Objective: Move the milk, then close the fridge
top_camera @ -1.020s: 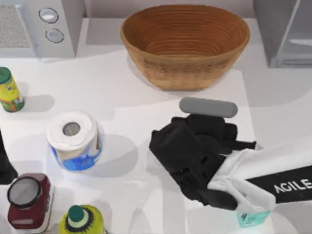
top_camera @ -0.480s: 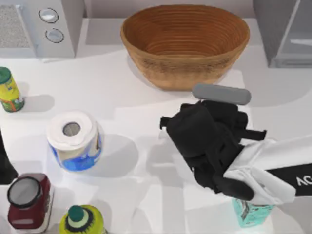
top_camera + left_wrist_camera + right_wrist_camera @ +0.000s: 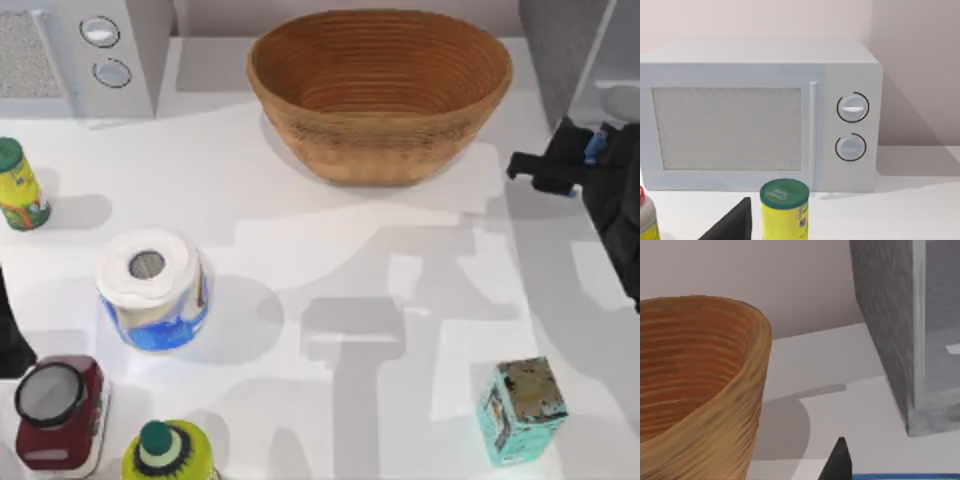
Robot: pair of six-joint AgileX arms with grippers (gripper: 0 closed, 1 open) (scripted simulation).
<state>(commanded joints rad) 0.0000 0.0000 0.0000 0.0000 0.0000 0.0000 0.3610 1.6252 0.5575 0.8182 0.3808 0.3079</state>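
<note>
The right gripper (image 3: 585, 160) hangs at the right edge of the table (image 3: 300, 220), between the wicker basket (image 3: 380, 90) and the fridge (image 3: 560, 60), and it is clamped on the milk (image 3: 597, 146), of which only a sliver of blue peeks out among the black parts in the top view. The right wrist view has the carton's blue edge (image 3: 905, 476) at the foot of the picture beside one black fingertip (image 3: 838, 460), with the basket's woven wall (image 3: 695, 385) to one side and the fridge's speckled grey wall (image 3: 882, 325) to the other (its paler inside shows past the front edge, so the cabinet stands open). The milk is held up off the table, just in front of the fridge. A teal carton (image 3: 522, 410) with a mottled brown top stands upright near the front right of the table, well apart from the gripper. The left arm (image 3: 8, 330) sits parked at the table's left edge; its left gripper (image 3: 732, 226) shows as a dark wedge in the left wrist view, and whether it is open or closed cannot be told. That view faces the microwave (image 3: 760, 115) with its two round knobs, a green-lidded yellow can (image 3: 784, 210) upright in front of it. A toilet paper roll (image 3: 150, 290) stands at the left.
</note>
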